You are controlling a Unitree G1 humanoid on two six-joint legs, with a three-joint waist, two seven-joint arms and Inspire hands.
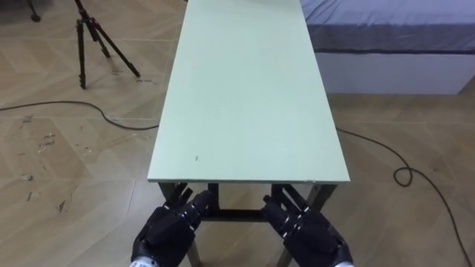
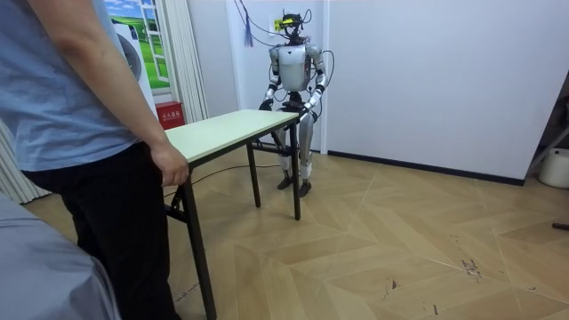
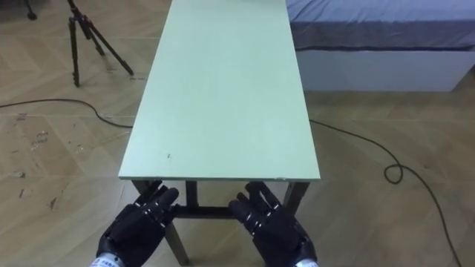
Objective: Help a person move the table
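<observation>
Wooden floor (image 1: 67,163) all around, and here's the setup. The low bed (image 1: 386,30) with its blue-grey cover sits off to the robot's right, past the far corner of the desk. The long, pale green desk (image 1: 245,96) stands on dark legs in the middle of the room, all of them down on the boards, top bare.

At one short end there's the person (image 2: 80,133) in a blue shirt and dark trousers, standing close against it. The person's hand (image 2: 169,166) rests on that end's edge.

At the opposite short end, over by the white wall (image 2: 427,80), the robot stands upright and square to the desk, arms reaching forward at desk height.

A black tripod (image 1: 93,37) stands on the floor to the robot's left, and a dark cable (image 1: 89,107) snakes past its feet toward the desk.

Now the hands: left hand (image 1: 172,228) and right hand (image 1: 308,231) sit side by side just below the near edge. Fingers are stretched forward and spread, grasping nothing (whether the tips touch the underside, I can't tell from here).
</observation>
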